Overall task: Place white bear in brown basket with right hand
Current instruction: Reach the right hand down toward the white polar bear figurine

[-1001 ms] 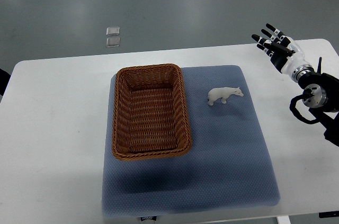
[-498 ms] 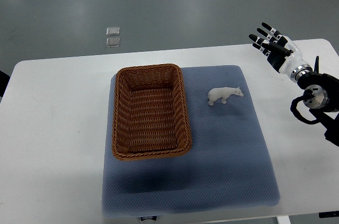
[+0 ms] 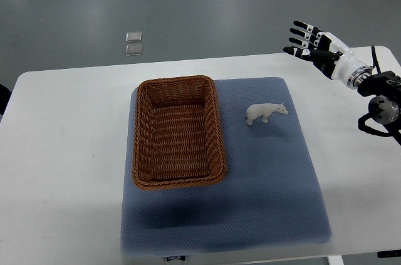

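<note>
A white table (image 3: 69,152) carries a blue-grey mat (image 3: 263,183) that covers most of its middle and right part. On the left half of the mat sits the brown basket (image 3: 178,131), a rectangular wicker one with its long sides running from near to far; nothing lies inside it. The white bear (image 3: 265,112) stands on the mat to the right of the basket, apart from its rim, about level with the basket's far half; the figure is upright on its legs with its head pointing right. The right hand (image 3: 313,49) comes in from the right edge and hangs over the far right corner of the table, beyond the far edge of the mat and to the far right of the bear, well apart from it. Its fingers (image 3: 299,38) are spread and stretched out toward the left, released and holding nothing. Behind the hand the white wrist and the black joints of the right arm (image 3: 381,99) show against the right edge. On the grey floor beyond the table, roughly in line with the left edge of the basket, lie two small clear square pieces (image 3: 133,43) one just behind the other.
</note>
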You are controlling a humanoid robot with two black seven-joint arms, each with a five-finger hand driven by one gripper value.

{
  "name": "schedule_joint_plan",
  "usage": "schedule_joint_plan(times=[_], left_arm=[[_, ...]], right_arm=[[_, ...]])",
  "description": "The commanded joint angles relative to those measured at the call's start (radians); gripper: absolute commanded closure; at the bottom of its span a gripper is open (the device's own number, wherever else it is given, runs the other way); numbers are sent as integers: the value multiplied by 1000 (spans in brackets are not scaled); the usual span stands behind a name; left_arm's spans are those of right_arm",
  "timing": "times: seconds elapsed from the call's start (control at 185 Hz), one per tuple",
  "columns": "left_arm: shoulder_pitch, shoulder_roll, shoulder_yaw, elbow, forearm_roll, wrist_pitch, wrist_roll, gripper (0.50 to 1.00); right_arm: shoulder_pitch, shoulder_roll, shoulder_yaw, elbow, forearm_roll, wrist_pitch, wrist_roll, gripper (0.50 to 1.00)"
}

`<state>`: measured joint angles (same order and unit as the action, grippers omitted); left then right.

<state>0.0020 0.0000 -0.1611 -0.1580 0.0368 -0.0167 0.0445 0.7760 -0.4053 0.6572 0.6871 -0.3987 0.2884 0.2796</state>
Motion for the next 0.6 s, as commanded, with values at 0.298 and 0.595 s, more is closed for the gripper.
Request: schedule_joint_plan(times=[0.298, 0.595], left_arm=[[-1, 0, 0, 0, 0, 0, 0, 500], [-1, 0, 0, 0, 0, 0, 0, 500]], right_arm=[[63, -127, -100, 209, -509, 72, 47, 579], [75, -141, -156, 282, -899, 43, 49, 579]])
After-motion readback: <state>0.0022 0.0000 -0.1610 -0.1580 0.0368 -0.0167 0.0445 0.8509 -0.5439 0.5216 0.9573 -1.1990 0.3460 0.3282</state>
